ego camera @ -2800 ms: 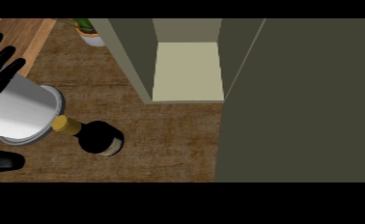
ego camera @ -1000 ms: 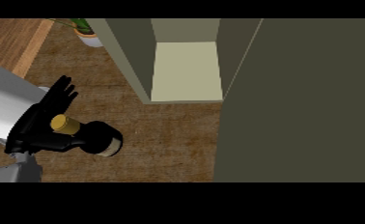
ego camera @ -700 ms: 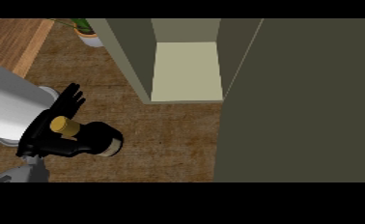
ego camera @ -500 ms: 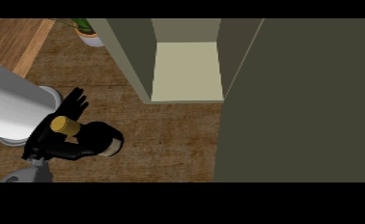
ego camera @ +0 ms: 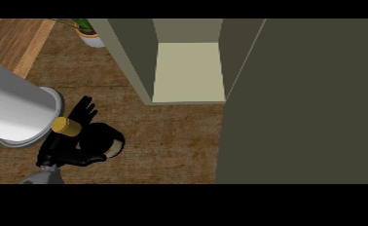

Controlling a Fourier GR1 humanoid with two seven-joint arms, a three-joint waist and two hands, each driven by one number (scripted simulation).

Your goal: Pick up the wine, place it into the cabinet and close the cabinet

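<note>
Your left hand (ego camera: 66, 148) is open beside the wine (ego camera: 101, 140) bottle at the lower left of the bench (ego camera: 173, 132), thumb curled under it and fingers spread past its gold cap. The cabinet (ego camera: 188, 69) stands open farther back, well apart from the bottle.

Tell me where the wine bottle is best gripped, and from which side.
Grip the wine bottle round its dark body, below the gold cap, coming from its left. It stands upright, so its side is the broad curved surface to wrap. The left hand is already open beside it there.
</note>
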